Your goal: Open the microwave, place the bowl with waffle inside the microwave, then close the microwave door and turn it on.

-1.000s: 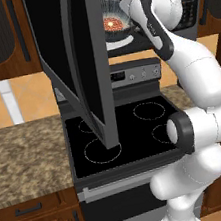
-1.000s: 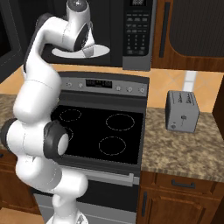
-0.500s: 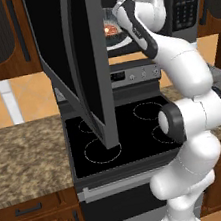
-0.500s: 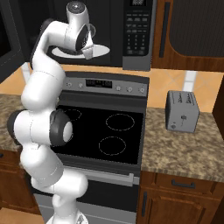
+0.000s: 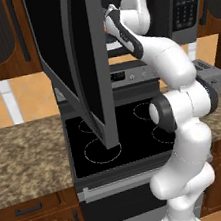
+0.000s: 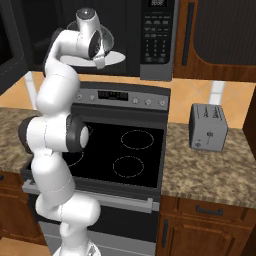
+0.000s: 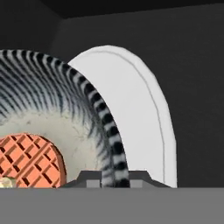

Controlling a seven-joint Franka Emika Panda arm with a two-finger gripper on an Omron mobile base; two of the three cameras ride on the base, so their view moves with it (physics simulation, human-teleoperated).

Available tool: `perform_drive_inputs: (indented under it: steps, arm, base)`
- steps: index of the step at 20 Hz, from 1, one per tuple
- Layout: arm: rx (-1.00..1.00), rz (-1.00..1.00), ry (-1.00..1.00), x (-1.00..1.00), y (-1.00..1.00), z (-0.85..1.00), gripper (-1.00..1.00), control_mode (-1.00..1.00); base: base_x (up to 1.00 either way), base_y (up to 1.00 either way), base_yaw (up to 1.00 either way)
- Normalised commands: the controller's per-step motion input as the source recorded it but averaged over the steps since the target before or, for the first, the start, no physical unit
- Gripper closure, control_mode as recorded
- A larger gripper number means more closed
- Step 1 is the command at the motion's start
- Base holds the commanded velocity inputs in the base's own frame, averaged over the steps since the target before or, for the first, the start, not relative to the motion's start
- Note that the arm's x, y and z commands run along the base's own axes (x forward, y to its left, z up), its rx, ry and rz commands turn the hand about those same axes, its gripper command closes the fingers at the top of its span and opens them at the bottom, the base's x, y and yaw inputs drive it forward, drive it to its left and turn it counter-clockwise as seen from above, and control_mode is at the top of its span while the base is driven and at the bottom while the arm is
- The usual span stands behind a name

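Above the black glass-topped stove (image 6: 125, 150), the large black and dark grey microwave (image 6: 157, 35) stands open, its wide dark glossy glass door (image 5: 82, 61) swung out toward the near left and hanging over the cooktop. The white arm reaches up into the cavity, and its two-finger gripper (image 7: 114, 176) sits at the rim of the round bowl with a dark-and-pale streaked pattern (image 7: 94, 109). From the hand camera the jaws stand narrow, one dark tip on each side of the bowl's striped wall, so they appear closed on that rim. The bowl lies over the white round turntable (image 7: 140, 113) inside the microwave, with the plate's pale edge showing just beyond it against the dark back wall. The small round reddish-orange waffle (image 7: 28, 159) with its grid pattern rests on the bowl's pale bottom. From the right base camera the turntable's white edge (image 6: 112, 57) shows beside the hand. A small silver toaster (image 6: 207, 127) stands on the speckled stone tabletop (image 6: 210, 175) to the stove's right.
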Motion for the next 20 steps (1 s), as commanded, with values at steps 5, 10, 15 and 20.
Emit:
perform_drive_inputs:
  steps: [5,10,15,20]
  arm:
    - [0.00,-0.13,0.09,0.01,0.00,0.14,-1.00,-1.00]
    - [0.00,-0.03,-0.07,-0.15,0.00,0.31,-1.00,-1.00]
    - [0.00,0.00,-0.27,-0.86,-0.04,0.06,-1.00,-1.00]
    - [0.04,-0.03,-0.26,-1.00,-0.20,-0.03,-1.00,-1.00]
  base:
    - [0.00,0.00,0.00]
    - [0.00,0.00,0.00]
    - [0.00,0.00,0.00]
    - [0.00,0.00,0.00]
